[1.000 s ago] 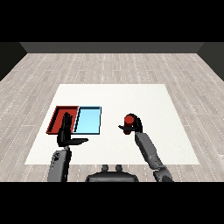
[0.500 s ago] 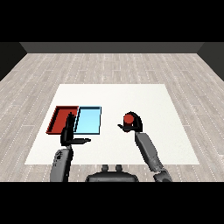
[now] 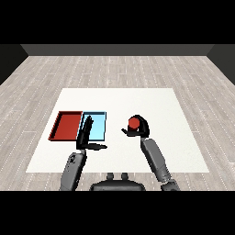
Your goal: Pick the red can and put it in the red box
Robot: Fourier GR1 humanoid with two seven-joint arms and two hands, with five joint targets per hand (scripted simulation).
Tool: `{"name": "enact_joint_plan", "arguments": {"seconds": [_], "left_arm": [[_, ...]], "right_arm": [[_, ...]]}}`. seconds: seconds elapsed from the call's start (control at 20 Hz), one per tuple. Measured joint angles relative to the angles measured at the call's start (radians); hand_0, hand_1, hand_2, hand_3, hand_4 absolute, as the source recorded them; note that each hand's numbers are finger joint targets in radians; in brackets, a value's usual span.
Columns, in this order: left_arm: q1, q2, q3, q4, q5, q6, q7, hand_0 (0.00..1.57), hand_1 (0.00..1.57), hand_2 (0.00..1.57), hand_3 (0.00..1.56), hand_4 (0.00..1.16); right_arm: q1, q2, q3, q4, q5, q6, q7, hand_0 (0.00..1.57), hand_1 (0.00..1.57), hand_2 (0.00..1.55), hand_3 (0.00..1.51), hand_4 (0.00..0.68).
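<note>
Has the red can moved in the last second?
Yes. The red can, held in the right hand, has shifted slightly left, toward the light blue tray.

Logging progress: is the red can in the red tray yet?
Not yet. The red can is in the right hand, right of both trays; nothing shows inside the red tray.

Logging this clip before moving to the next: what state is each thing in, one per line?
Red can: upright, held in the right hand, not in a tray.
Right hand: curled round the can.
Left hand: fingers straight, holding nothing, above the trays' near edge.
Red tray: nothing in it.
Blue tray: nothing in it, beside the red tray.
</note>
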Motion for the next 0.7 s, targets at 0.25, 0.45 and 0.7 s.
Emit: {"name": "enact_joint_plan", "arguments": {"seconds": [0.25, 0.45, 0.7], "left_arm": [[-0.055, -0.003, -0.078, 0.036, 0.026, 0.048, 0.027, 0.0, 0.0, 0.0, 0.0, 0.0], [-0.083, -0.003, -0.132, 0.078, 0.044, 0.089, 0.012, 0.0, 0.0, 0.0, 0.0, 0.0], [-0.142, -0.004, -0.222, 0.086, 0.071, 0.178, 0.052, 0.0, 0.0, 0.0, 0.0, 0.0]], "right_arm": [[-0.019, 0.002, 0.037, -0.003, -0.028, -0.035, -0.009, 1.43, 1.43, 1.44, 1.42, 0.649], [-0.028, 0.002, 0.07, -0.028, -0.033, -0.063, 0.009, 1.41, 1.41, 1.44, 1.42, 0.653], [-0.038, 0.002, 0.142, -0.062, -0.044, -0.114, 0.017, 1.39, 1.39, 1.4, 1.39, 0.636]]}}
